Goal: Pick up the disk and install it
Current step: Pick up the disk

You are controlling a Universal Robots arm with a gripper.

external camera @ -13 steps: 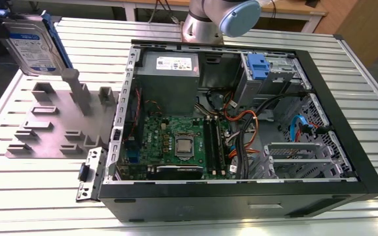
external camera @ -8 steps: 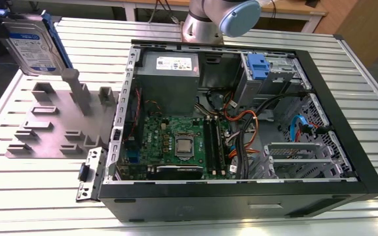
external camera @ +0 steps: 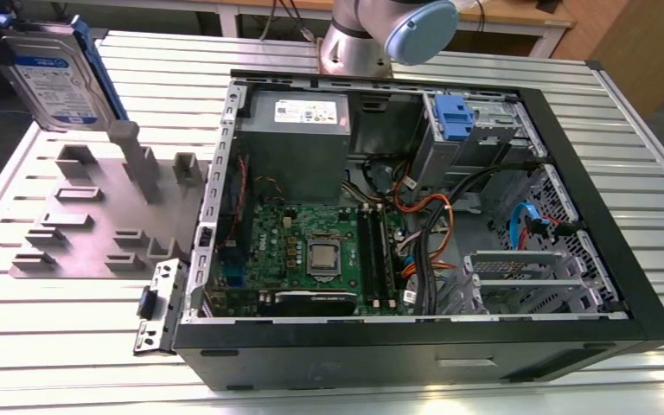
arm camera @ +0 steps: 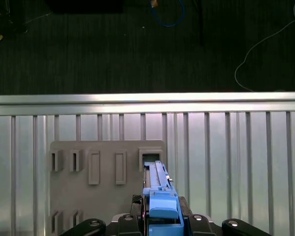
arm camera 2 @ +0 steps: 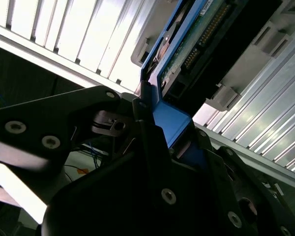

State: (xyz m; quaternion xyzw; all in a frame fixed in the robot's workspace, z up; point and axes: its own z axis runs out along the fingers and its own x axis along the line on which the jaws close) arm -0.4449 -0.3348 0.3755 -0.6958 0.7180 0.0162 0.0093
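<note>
the gripper (arm camera: 162,223) is clamped on the disk (external camera: 61,73), its black fingers (arm camera 2: 147,123) pressed against the blue bracket at one end. in the exterior view the disk hangs tilted at the exterior view's upper left, label showing, above the far end of the grey slotted rack (external camera: 90,233) on the slatted metal table (external camera: 632,130). in the first wrist view its free end points at a corner slot of the rack; whether it touches cannot be told. the open computer case (external camera: 424,341) lies beside the rack, with a grey power box (external camera: 297,112) and a blue clip (external camera: 453,117) inside.
</note>
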